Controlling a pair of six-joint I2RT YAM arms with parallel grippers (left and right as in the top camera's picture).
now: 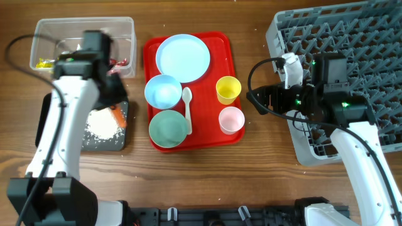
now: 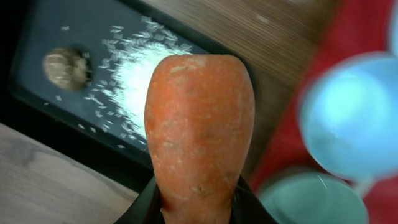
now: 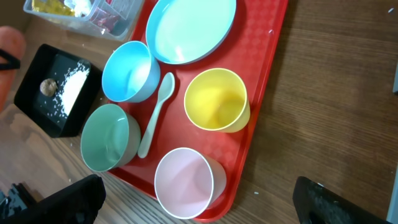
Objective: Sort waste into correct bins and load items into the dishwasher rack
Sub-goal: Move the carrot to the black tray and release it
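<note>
Orange carrot is clamped by one end in the left pincer, hanging over the edge of the black tray where loose rice and a brown lump lie. Waste sorting looks to be the step in hand. The next move, I judge, calls for lowering over the tray and letting go, clear of the blue bowl nearby. The right pincer hovers above the bench, spread wide and empty, between red tray and dishwasher rack. The plate and yellow cup are not yet loaded.

Yellow cup — on red tray.
</note>
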